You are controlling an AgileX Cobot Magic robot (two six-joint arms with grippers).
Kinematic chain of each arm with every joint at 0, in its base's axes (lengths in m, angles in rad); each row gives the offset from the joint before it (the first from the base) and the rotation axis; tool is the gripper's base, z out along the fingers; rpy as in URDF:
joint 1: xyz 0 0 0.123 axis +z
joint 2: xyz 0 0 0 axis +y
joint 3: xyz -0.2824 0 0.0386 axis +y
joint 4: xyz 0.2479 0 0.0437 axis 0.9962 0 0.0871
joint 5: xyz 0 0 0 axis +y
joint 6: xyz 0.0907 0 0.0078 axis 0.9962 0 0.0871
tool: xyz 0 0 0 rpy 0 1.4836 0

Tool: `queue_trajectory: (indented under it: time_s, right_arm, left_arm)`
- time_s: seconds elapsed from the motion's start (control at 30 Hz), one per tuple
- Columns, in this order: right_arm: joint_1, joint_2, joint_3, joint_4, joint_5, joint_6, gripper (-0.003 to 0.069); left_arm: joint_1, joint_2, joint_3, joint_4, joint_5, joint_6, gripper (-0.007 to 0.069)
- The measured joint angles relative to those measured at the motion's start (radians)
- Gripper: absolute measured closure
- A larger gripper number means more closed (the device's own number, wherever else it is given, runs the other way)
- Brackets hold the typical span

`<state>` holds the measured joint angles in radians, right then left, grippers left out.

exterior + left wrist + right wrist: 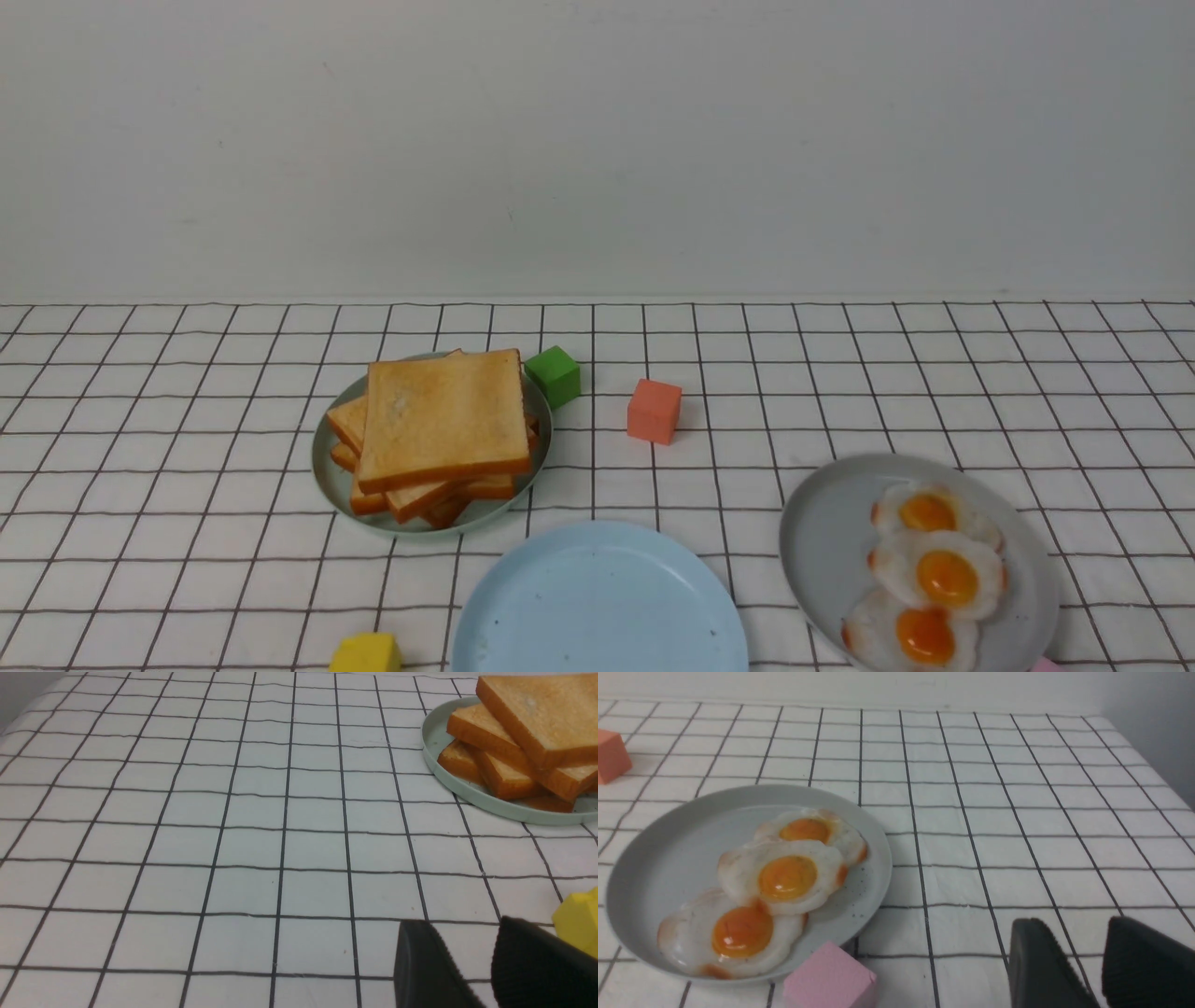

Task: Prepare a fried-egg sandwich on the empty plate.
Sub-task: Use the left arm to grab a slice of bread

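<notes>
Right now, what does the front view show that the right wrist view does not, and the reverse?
Only front: golden-brown toast slices, pale sky-blue round plate, green block, yellow block.
Only right wrist: black right gripper.
Both: grey round plate, three orange-yolked fried eggs, coral-orange block, pink block.

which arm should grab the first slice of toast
Probably the left: the toast stack sits left of the blue plate and shows in the left wrist view, while the right wrist view shows the eggs.
</notes>
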<state>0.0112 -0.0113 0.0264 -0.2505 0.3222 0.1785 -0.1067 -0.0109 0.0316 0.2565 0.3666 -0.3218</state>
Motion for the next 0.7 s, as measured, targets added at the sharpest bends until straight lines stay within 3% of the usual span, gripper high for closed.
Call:
queue_trajectory:
  time_s: [0.13, 0.3, 0.53, 0.7]
  right_arm:
    - [0.0, 0.0, 0.0, 0.0, -0.11, 0.0, 0.0418]
    - [0.0, 0.0, 0.0, 0.0, -0.312, 0.0, 0.0418]
    - [0.0, 0.0, 0.0, -0.002, -0.359, 0.0, 0.0418]
    - [0.0, 0.0, 0.0, 0.0, -0.476, 0.081, 0.0418]
  left_arm:
    - [0.0, 0.0, 0.0, 0.004, -0.094, 0.0, 0.0386]
    - [0.0, 0.0, 0.0, 0.012, -0.35, 0.0, 0.0386]
    - [0.0, 0.0, 0.0, 0.013, -0.44, 0.0, 0.0386]
    - [0.0, 0.0, 0.0, -0.011, -0.562, -0.039, 0.0386]
